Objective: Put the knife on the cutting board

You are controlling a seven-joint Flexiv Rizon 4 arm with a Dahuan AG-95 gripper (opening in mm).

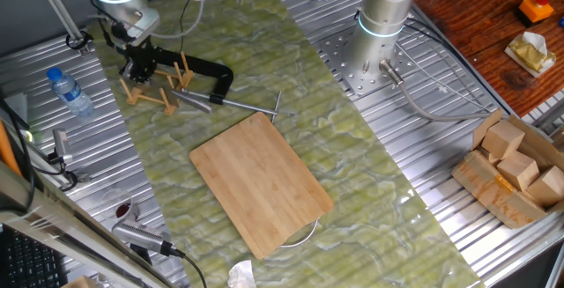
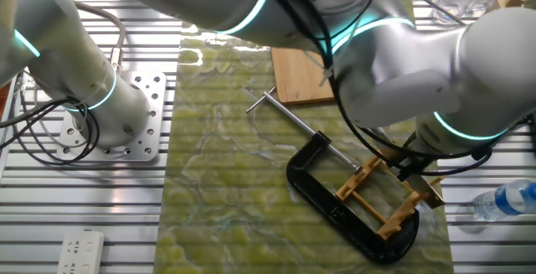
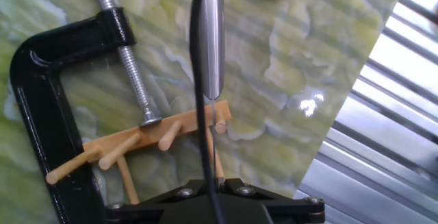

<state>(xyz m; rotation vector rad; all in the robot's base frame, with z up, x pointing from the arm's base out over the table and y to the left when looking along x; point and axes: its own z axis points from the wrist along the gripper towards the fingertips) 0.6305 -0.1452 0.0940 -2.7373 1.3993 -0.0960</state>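
You have the gripper (image 3: 213,183) clamped on the knife (image 3: 207,39) above the rack (image 3: 147,142); transfer to the cutting board (image 1: 260,182) remains outstanding.

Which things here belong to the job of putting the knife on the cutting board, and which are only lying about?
Belong to the job:
- knife
- cutting board

Only lying about:
- black clamp
- wooden dowel rack
- water bottle

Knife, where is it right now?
In the hand view, the knife stands on edge at centre, at the wooden rack, just right of the black clamp.
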